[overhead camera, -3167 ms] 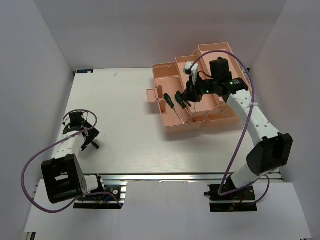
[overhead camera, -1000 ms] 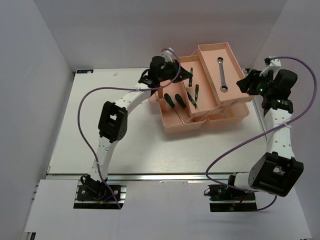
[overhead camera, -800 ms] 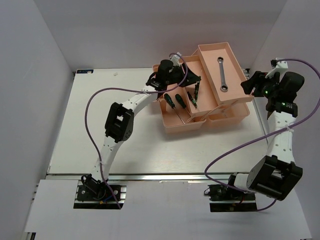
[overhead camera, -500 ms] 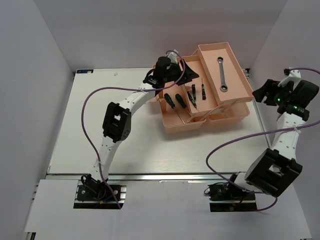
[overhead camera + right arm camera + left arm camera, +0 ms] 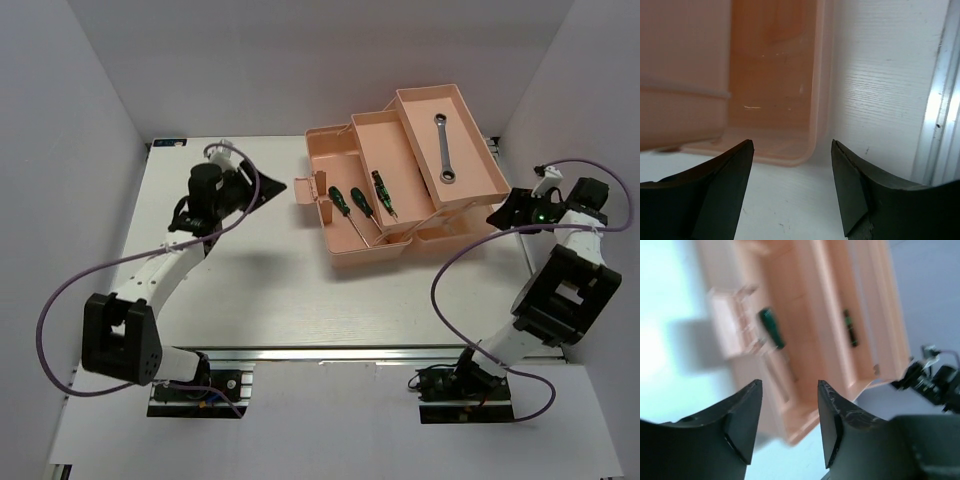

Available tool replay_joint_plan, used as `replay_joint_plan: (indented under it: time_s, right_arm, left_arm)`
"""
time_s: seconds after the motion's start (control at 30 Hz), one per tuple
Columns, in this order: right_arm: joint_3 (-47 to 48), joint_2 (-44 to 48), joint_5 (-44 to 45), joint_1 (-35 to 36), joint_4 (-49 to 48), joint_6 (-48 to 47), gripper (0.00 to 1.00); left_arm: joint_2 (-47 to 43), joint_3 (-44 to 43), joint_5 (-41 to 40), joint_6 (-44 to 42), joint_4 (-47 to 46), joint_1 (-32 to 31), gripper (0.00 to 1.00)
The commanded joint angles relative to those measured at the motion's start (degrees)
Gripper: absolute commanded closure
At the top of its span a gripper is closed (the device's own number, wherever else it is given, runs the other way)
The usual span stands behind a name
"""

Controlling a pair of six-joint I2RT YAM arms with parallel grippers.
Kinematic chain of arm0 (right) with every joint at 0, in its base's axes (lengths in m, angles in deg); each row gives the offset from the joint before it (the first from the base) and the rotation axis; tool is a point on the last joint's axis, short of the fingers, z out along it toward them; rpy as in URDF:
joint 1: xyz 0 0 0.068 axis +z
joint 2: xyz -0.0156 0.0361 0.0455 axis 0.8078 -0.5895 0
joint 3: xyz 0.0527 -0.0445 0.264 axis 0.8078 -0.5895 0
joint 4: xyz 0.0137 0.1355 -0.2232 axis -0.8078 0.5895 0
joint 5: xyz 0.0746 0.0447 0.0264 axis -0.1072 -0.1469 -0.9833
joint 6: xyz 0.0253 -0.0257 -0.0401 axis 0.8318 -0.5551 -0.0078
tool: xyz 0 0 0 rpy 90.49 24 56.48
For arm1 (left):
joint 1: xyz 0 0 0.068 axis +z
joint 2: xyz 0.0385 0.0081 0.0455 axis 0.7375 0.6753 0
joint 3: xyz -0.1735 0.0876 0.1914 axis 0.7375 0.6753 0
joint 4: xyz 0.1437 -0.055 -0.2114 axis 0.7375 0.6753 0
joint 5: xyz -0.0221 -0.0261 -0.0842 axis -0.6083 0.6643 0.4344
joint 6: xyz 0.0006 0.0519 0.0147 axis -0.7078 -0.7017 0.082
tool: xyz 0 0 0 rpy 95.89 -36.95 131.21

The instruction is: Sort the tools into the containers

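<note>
One salmon-pink plastic toolbox [image 5: 330, 150] sits far right, its trays fanned open. Left gripper [image 5: 787, 425] and right gripper [image 5: 792, 185]: jaws apart, empty, off the box. Silver ring-ended wrench [image 5: 443, 150] lies in the far tray. Dark-handled screwdrivers [image 5: 338, 202] lie in the middle and near trays. Sorting appears done; next, park arms.

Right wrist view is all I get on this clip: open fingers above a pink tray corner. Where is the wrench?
Observer: The top view shows the wrench lying in the far right tray of the toolbox.
Operator: And the screwdrivers?
Observer: Two green-handled screwdrivers lie side by side in the lower left compartment, and at least one more dark screwdriver is in the middle tray.
Operator: Is the left arm carrying anything?
Observer: No. The left gripper is open and empty, apart from the toolbox.
</note>
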Motion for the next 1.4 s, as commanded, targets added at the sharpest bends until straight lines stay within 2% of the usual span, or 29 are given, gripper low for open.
replay_joint_plan:
  time_s: [0.0,0.17,0.3,0.47,0.67,0.8,0.93,1.07,1.23,1.33,1.37]
  right_arm:
    - [2.7,-3.3,-0.7,1.7,-2.1,-1.5,0.31]
    - [3.6,-7.5,4.3,4.9,-5.1,0.6,0.33]
    - [3.3,-9.1,9.9,5.7,-9.4,4.0,0.38]
    - [1.0,-9.7,11.6,5.7,-14.1,6.4,0.48]
    - [-6.1,-8.2,11.5,5.0,-25.9,19.5,0.5]
    - [-9.9,-8.4,12.7,5.0,-31.7,30.2,0.59]
    - [-10.6,-8.8,16.8,5.0,-33.9,37.3,0.61]
    - [-10.6,-9.5,18.9,4.9,-36.6,40.9,0.58]
    - [-8.6,-11.0,18.5,5.7,-37.7,37.7,0.59]
    - [-7.8,-10.5,19.0,5.8,-37.0,34.2,0.76]
    - [-7.8,-9.3,19.0,5.8,-36.7,33.3,0.85]
  left_arm:
    - [-4.9,9.1,-0.1,-1.0,1.5,-0.7,0.41]
    - [-9.5,14.9,-1.2,0.3,1.9,-0.6,0.4]
    - [-9.4,13.2,-1.9,-0.4,3.1,-0.6,0.39]
    - [-8.8,11.6,-2.2,-0.2,4.3,-0.6,0.39]
    - [-8.5,11.3,-1.2,1.4,3.8,-0.6,0.39]
    - [-8.8,10.4,-1.5,1.6,4.6,-0.6,0.39]
    - [-8.9,10.0,-1.3,2.4,4.5,-0.6,0.4]
    - [-9.4,10.5,-1.6,3.0,4.6,-0.7,0.4]
    - [-10.2,10.9,-1.8,3.4,5.1,-0.7,0.4]
    - [-10.3,10.7,-1.9,3.4,5.3,-0.9,0.4]
    - [-10.4,10.5,-2.0,3.4,5.5,-1.0,0.4]
